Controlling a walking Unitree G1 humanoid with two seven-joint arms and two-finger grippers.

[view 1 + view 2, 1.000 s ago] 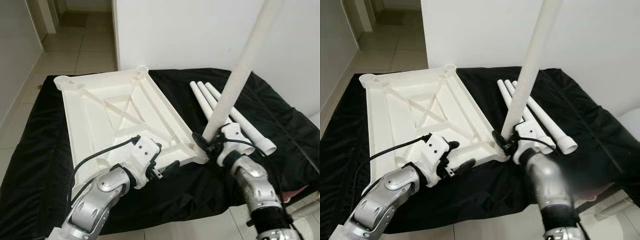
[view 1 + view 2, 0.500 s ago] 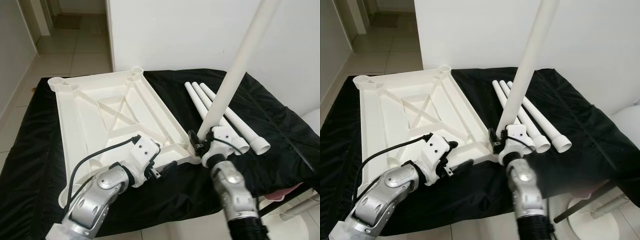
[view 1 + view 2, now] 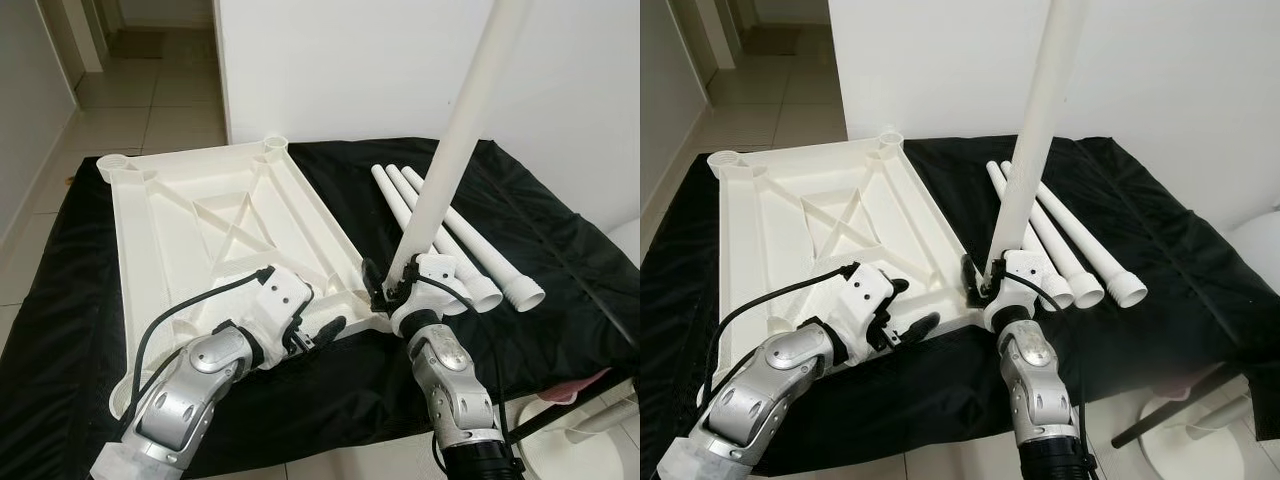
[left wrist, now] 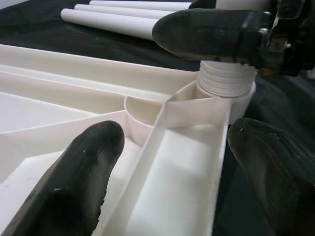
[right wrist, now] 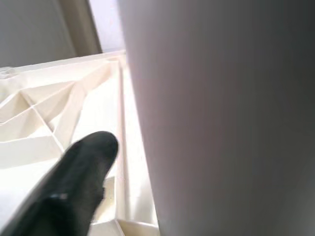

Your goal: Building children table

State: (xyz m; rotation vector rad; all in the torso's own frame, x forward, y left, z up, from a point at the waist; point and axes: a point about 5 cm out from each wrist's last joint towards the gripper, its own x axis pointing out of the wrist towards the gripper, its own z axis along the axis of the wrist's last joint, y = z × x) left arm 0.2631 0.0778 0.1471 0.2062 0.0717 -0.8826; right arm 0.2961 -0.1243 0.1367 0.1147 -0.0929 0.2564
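The white table top [image 3: 200,230] lies upside down on a black cloth [image 3: 560,260]. At its near right corner socket [image 4: 206,105], a long white leg [image 3: 455,140] stands almost upright, its threaded end [image 4: 226,81] in the socket. My right gripper [image 3: 385,285] is open around the leg just above the socket. In the right wrist view the leg [image 5: 221,118] runs beside one black finger [image 5: 74,182]. My left gripper [image 3: 320,335] is open, its fingers [image 4: 74,182] on either side of the top's near edge rib by that corner.
Three loose white legs [image 3: 450,230] lie side by side on the cloth right of the top. A white wall [image 3: 350,70] stands right behind. Tiled floor [image 3: 150,100] runs off to the far left. A white rounded object [image 3: 590,440] sits low at the near right.
The standing leg has swung more upright and its lower end has stayed at the corner socket. My left gripper has stayed at the top's near edge. The camera has shifted a little.
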